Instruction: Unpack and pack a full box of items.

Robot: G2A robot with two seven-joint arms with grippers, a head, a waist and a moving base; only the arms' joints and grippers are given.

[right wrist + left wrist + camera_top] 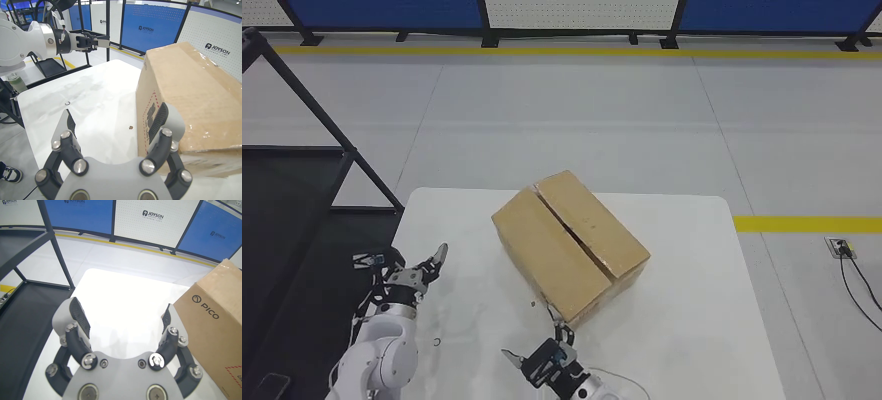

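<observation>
1. Worktop: white and flat. It carries the box near its middle, with bare surface on every side of the box.
2. Box: brown cardboard, set skewed, with one corner pointing toward the robot. Both top flaps are down and meet in a seam running the box's length. Clear tape glints along the top. Nothing is out of the box, so I judge the task to be at its first step, getting the flaps open. To do that well, the tape should be broken at the seam's end rather than the flap pulled against it, which would likely drag or tip the box.
3. Left end effector: spread wide and holding nothing. It hangs out from the box's long printed side, with bare worktop between them. It looks best placed to press against that side and steady the box.
4. Right end effector: also wide open and empty. It sits low at the box's nearest corner, with one finger just beside the long printed side that bears a red dashed label. I cannot tell whether it touches. It probably needs to rise to the top edge of the box before it works on the seam.
5. Ring clip: a small open metal ring lying loose, well apart from the box.
6. Scrap: a tiny brown crumb near the foot of the box's long printed side. It looks harmless.
</observation>
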